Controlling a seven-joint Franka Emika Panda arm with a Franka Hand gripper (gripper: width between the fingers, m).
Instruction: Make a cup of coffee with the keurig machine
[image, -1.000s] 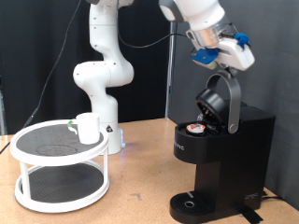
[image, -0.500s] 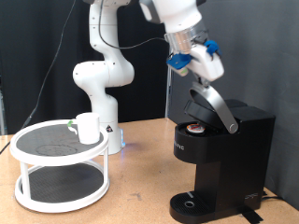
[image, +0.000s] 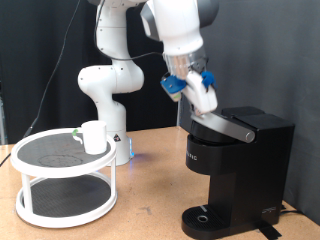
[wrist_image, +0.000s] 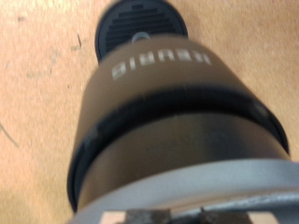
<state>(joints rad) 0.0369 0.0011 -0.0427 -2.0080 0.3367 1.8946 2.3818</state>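
Only a white "KEURIG" logo reads, on the keurig machine (wrist_image: 168, 103).

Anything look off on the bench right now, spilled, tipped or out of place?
Nothing stands out. The keurig machine stands square with its lid lowered, the gripper at the lid's front edge. The cup sits upright on the white two-tier stand, not under the spout. No spill visible.
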